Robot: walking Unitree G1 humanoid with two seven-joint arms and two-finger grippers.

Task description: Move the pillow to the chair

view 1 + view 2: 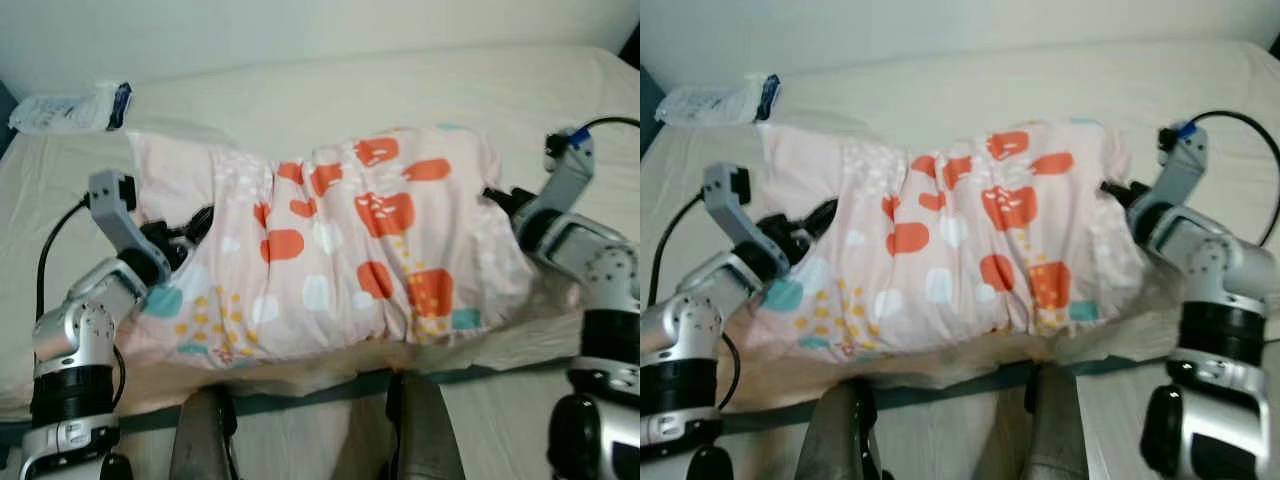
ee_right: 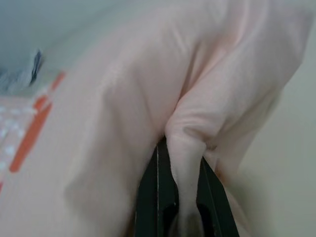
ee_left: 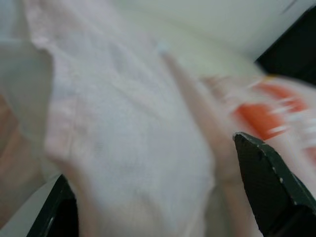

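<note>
A pink pillow [image 1: 340,250] with orange, white and teal spots lies across the near edge of the cream bed [image 1: 330,90], its lower edge hanging slightly over. My left gripper [image 1: 190,232] is pushed against the pillow's left side. In the left wrist view its fingers [image 3: 271,187] stand wide apart, open, with pillow fabric [image 3: 128,148] bulging between them. My right gripper [image 1: 497,200] is at the pillow's right end. The right wrist view shows it [image 2: 181,150] shut on a fold of pink fabric [image 2: 187,128].
A clear plastic package [image 1: 70,108] with a blue edge lies at the bed's far left. The bed frame's dark edge [image 1: 300,395] runs just before my legs [image 1: 205,435]. A strip of pale floor shows between them.
</note>
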